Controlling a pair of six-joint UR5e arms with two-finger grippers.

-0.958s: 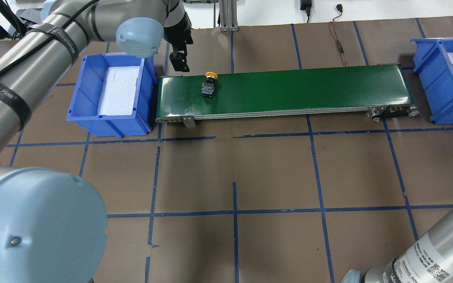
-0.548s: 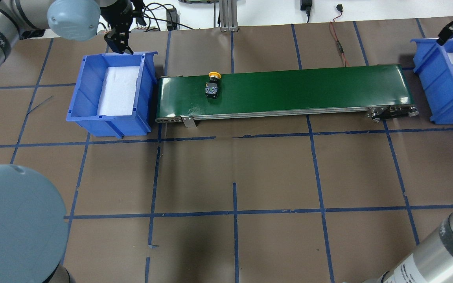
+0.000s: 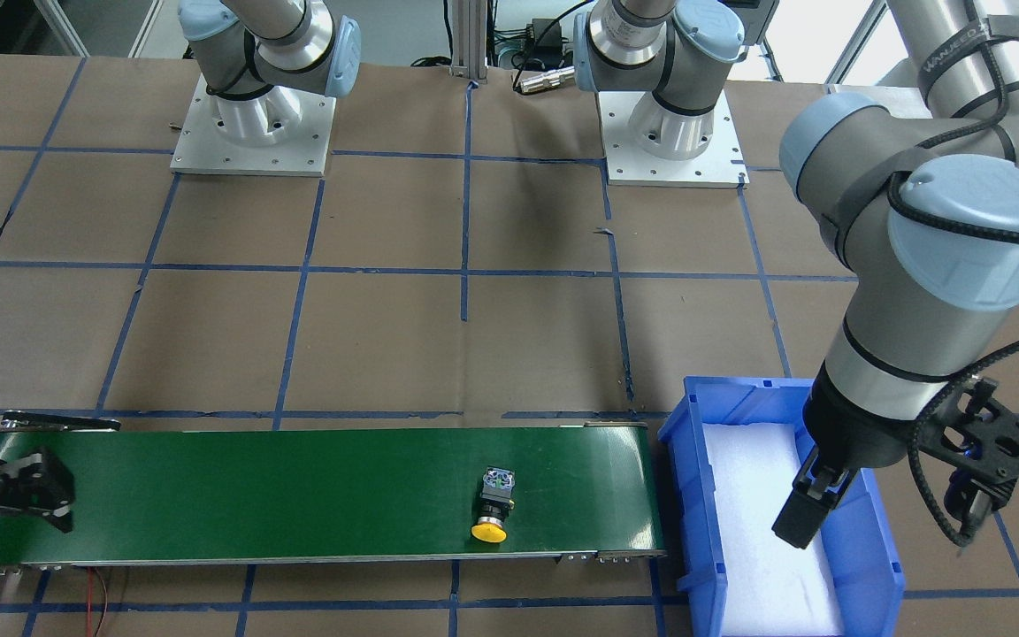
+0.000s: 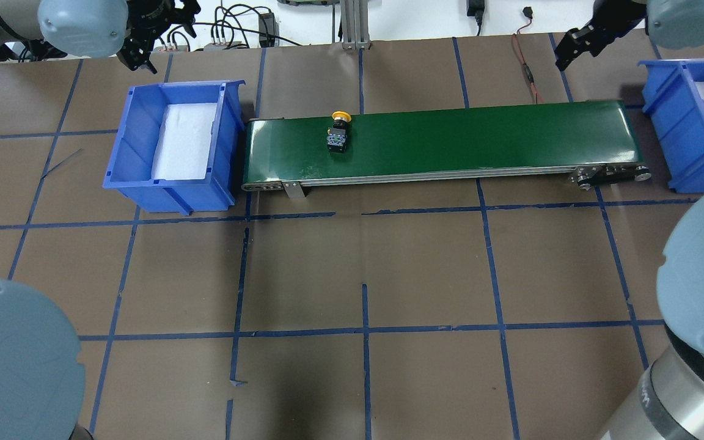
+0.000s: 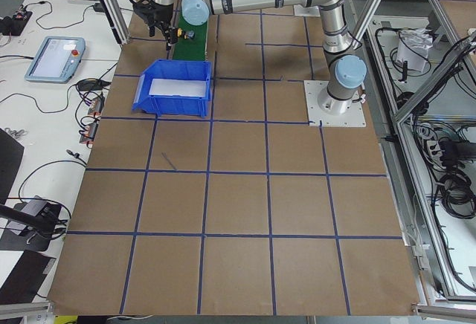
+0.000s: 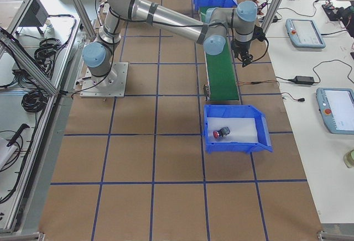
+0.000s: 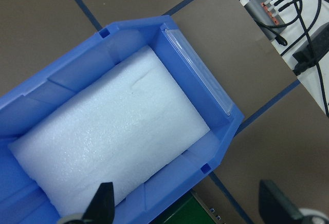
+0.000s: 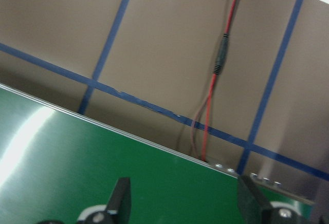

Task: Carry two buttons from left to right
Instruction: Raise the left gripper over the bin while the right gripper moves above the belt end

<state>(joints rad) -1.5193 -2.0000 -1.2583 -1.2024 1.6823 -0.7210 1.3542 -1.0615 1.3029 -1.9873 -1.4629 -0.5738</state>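
While the yellow-capped push-button switch (image 4: 337, 131) has crept a little further right along the glossy green conveyor belt (image 4: 480, 137) since half a second ago, both arms have shifted. The left gripper (image 7: 189, 203) has moved from near the belt's left end to above the left blue plastic bin (image 4: 124, 140). The right gripper (image 8: 185, 196) has swung from the far corner of the right blue plastic bin (image 4: 663, 116) to just past the belt's far edge, near its right end. Both pairs of black fingers stand wide apart with nothing between them.

The switch lies on its side on the belt's left part, rounded cap pointing away from the robot, black collar behind it, squarish block nearest the robot. The red mushroom-capped switch (image 6: 221, 132) lies on its side in the right bin, on a white liner (image 6: 243, 130). A slab of white, finely grained foam (image 7: 113, 147) lines the straight-walled left bin.

A thin red-and-black cable (image 8: 218, 64) trails over the brown paper table cover (image 4: 425, 269), gridded with blue tape (image 4: 364, 330). In the overhead view the frame edge cuts the right bin, so the red switch barely shows. In the front-facing view the wrist of the left arm (image 3: 899, 354) stands before part of the left bin's foam.
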